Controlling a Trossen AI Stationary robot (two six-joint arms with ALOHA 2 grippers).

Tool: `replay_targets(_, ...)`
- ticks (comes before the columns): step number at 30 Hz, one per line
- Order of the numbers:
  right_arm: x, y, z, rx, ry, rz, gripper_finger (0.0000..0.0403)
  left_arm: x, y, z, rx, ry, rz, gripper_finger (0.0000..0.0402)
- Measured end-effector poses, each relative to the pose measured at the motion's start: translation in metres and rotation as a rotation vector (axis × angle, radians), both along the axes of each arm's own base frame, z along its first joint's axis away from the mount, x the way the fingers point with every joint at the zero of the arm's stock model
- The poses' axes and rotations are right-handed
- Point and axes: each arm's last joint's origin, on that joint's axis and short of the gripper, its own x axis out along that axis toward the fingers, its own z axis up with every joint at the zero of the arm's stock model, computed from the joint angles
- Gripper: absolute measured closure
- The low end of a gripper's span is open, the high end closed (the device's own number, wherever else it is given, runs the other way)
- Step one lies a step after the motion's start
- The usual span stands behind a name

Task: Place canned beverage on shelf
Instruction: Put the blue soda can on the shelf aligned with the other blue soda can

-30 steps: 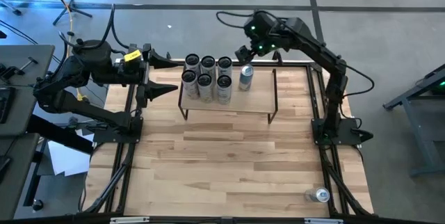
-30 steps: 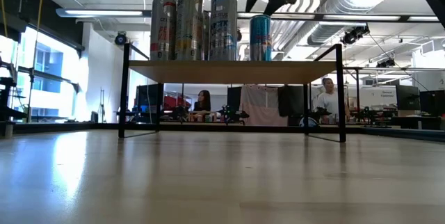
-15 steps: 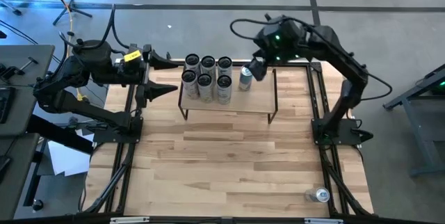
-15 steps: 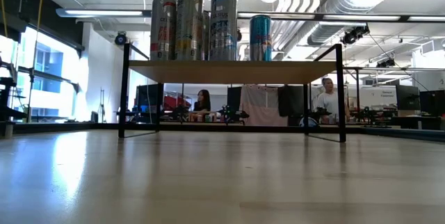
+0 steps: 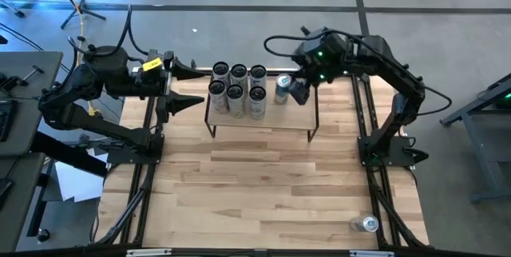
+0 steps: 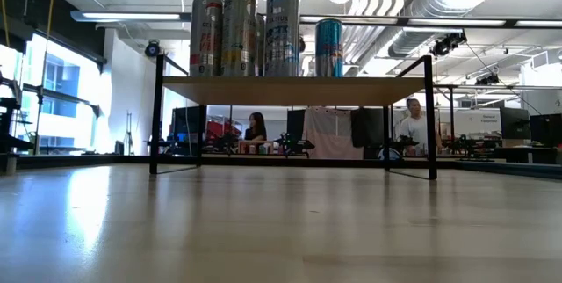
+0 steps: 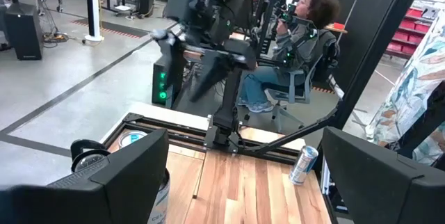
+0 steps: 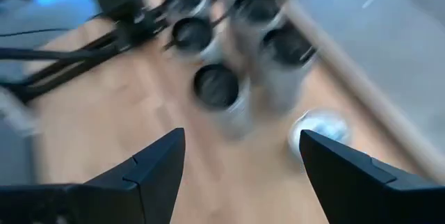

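Blue can upright on shelf, right fingers apart and empty just beside it — left fingers spread, idle.

Both arms are dark, jointed and matte; the left arm wears a yellow tag near its wrist; the right arm shows green lights and a looping black cable.
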Motion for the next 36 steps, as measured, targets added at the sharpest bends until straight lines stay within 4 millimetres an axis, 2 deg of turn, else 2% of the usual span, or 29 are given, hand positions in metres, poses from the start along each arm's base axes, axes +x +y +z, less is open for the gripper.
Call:
replay_targets(2, -0.003, 0.004, -0.004, 0.136, 0.033, 0.043, 0.0134, 0.000, 0.000, 0.000, 0.000, 0.000, 0.000, 0.0051)
replay_targets(5, -0.007, 0.025, -0.012, 0.324, 0.124, 0.117, 0.0134, 0.000, 0.000, 0.000, 0.000, 0.000, 0.000, 0.0051)
replay_targets(10, -0.003, 0.074, -0.032, 0.395, 0.224, 0.107, 0.0134, 0.000, 0.000, -0.001, 0.003, 0.006, 0.000, 0.0051)
replay_targets(14, 0.005, 0.115, -0.079, 0.414, 0.448, 0.025, 0.0134, 0.000, 0.000, -0.002, 0.002, 0.022, -0.001, 0.0051)
replay_targets(17, 0.000, 0.148, -0.120, 0.516, 0.669, 0.029, 0.0135, 0.000, 0.000, -0.003, 0.001, 0.027, -0.003, 0.0051)
replay_targets(21, -0.027, 0.191, -0.173, 0.607, 1.001, 0.051, 0.0139, -0.001, 0.000, -0.004, 0.001, 0.041, -0.004, 0.0051)
replay_targets(25, -0.064, 0.220, -0.201, 0.648, 1.220, -0.004, 0.0146, -0.001, 0.000, -0.004, 0.001, 0.046, -0.004, 0.0051)
replay_targets(29, -0.084, 0.238, -0.212, 0.649, 1.295, -0.161, 0.0148, -0.001, 0.000, -0.004, 0.000, 0.045, -0.004, 0.0051)
replay_targets(32, -0.093, 0.249, -0.212, 0.610, 1.278, -0.261, 0.0148, -0.001, 0.000, -0.004, 0.000, 0.045, -0.004, 0.0051)
replay_targets(36, -0.099, 0.266, -0.214, 0.639, 1.232, -0.299, 0.0148, -0.001, 0.000, -0.004, 0.000, 0.045, -0.004, 0.0051)
